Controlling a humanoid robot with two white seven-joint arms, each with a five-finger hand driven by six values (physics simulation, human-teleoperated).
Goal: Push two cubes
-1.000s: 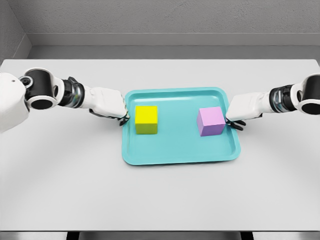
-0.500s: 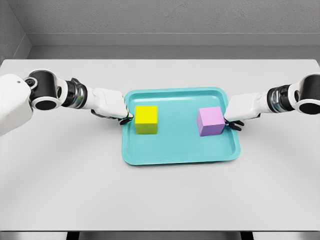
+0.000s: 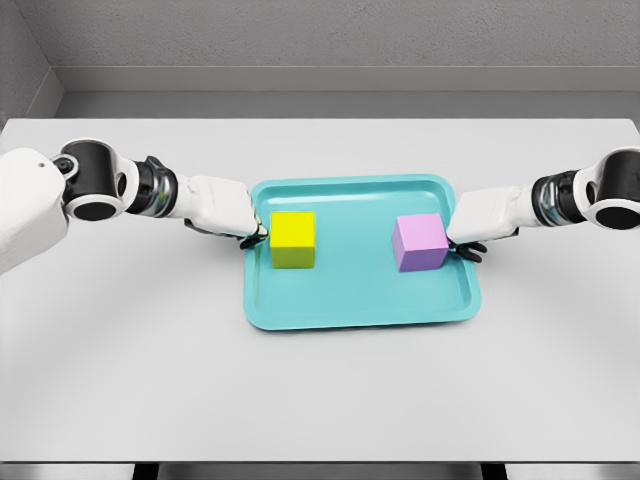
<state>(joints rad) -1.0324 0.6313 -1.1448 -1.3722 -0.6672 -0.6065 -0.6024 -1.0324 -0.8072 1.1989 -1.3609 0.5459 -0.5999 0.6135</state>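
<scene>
On the tray [image 3: 350, 310], yellow cube [image 3: 293, 239] and purple cube [image 3: 421, 242] against hands, finger state unclear.

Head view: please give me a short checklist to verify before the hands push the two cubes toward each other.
1. Yellow cube sits flat inside the tray: ok.
2. Purple cube sits flat inside the tray: ok.
3. Left robot hand is at the yellow cube's outer side: ok.
4. Right robot hand is at the purple cube's outer side: ok.
5. Tray floor between the cubes is free: ok.
6. Fingers really touch the cubes: cannot tell.
</scene>
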